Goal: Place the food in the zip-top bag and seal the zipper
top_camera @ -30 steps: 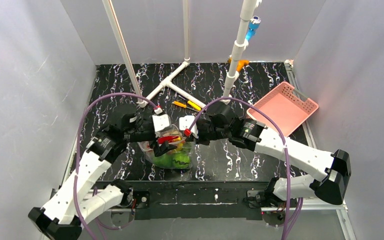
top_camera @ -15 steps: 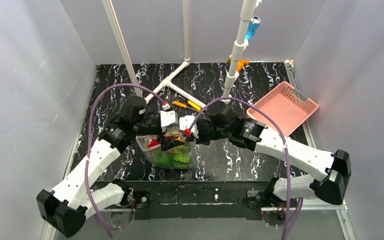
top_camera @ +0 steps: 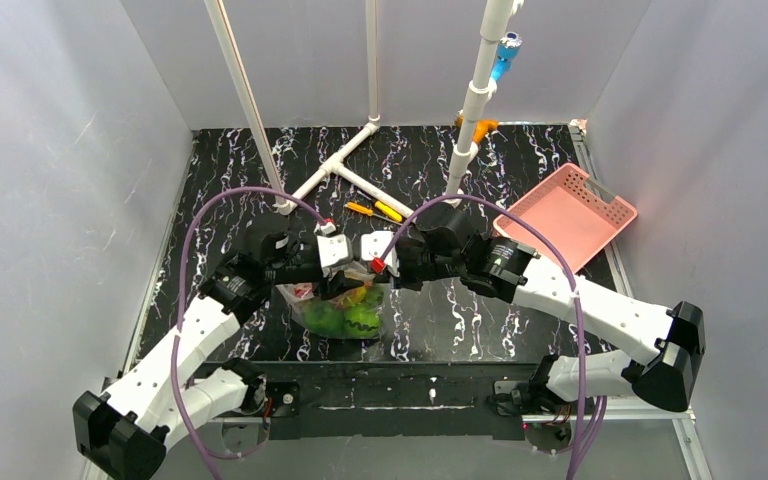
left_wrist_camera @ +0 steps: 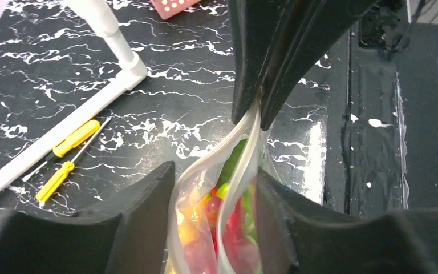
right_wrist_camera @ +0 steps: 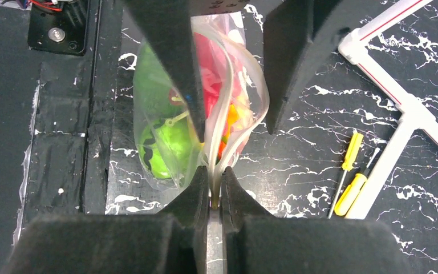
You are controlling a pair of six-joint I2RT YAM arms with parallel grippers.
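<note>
Clear bag [top_camera: 345, 312] (zipper edge [left_wrist_camera: 250, 145]) between jaws

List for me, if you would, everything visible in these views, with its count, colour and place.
zip-top bag: one, clear, near-centre of the table, mouth edge lifted.
toy food: several pieces, green, red and yellow-orange, inside the bag.
screwdrivers: two, yellow and orange handles, lying beside the pipe frame.
pipe frame: one, white, standing at the back of the table.
basket: one, pink and perforated, on the right side.
table: one, black with white veining.
left gripper: one, black fingers, open astride the bag.
right gripper: one, black fingers, shut on the bag's mouth edge.
</note>
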